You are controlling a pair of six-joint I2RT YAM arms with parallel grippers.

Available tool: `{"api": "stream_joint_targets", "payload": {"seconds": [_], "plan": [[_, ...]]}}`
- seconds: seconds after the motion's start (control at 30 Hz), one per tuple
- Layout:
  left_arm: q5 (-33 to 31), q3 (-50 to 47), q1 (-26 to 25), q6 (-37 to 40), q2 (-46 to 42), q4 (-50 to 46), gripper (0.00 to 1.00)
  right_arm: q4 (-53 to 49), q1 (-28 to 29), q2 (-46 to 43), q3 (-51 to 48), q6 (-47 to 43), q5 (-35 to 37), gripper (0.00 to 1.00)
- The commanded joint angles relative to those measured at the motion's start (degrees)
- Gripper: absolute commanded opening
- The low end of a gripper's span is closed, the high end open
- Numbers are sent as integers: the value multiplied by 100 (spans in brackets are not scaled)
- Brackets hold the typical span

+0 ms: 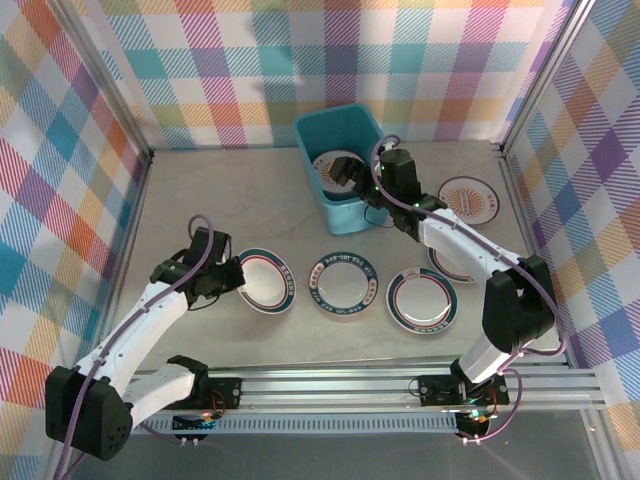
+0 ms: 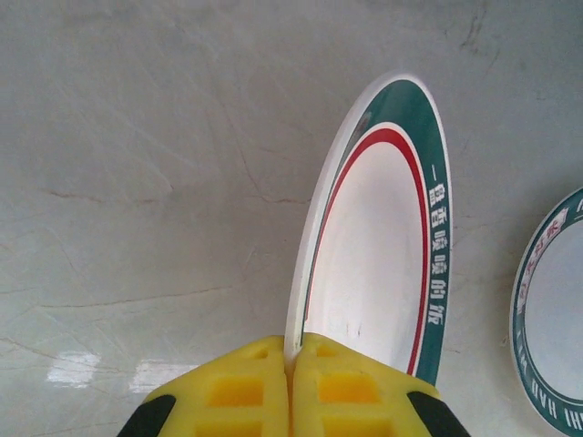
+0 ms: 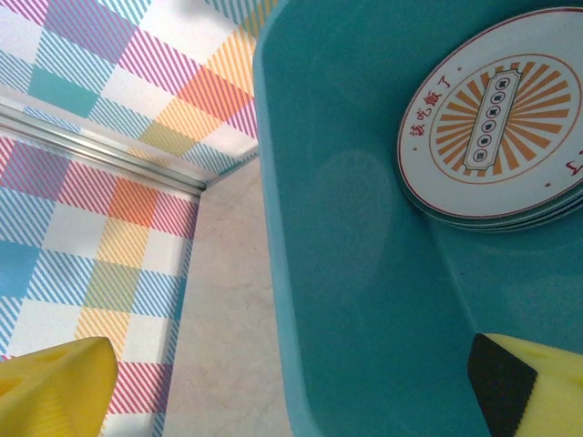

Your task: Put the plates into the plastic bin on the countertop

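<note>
Plates stacked in the plastic bin face the wide-spread right gripper; left gripper pinches a teal-rimmed plate.

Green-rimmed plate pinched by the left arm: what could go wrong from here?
1. The left gripper grips the green-rimmed plate by its thin rim alone; when lifted, it might slip out or swing into the neighbouring plate.
2. The right gripper hangs open over the bin, so bringing a plate there may bump the two arms together.
</note>
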Motion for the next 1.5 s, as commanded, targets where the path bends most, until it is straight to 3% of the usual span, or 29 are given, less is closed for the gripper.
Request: {"api": "stream_joint_targets", "payload": {"seconds": [0.0,0.3,0.53,0.67,0.9,1.03,1.17,1.47], "plan": [[-39,522,-46,220,73,-64,0,-617,-87,106,186,-171,-89,99],[-243,1795,-7,724,456,-231,0,-1115,-252,62,654,-607,-149,99],[-203,2886,161,1013,938,271,0,-1625,-395,115,1283,-1348,-260,100],[152,3682,239,1175,1500,459,0,-1872,-577,118,1578,-1726,-709,99],[1136,4700,384,950,2256,1164,0,-1214,-1018,69,1522,-1604,-2302,93],[1686,5174,411,771,2675,1416,0,-1195,-1063,170,1721,-1751,-2866,88],[2389,5264,437,348,3082,2144,0,-1282,-1080,268,1882,-1797,-2780,69],[3068,5484,437,-228,3699,3097,0,-1073,-1199,514,1958,-1337,-2631,61]]}}
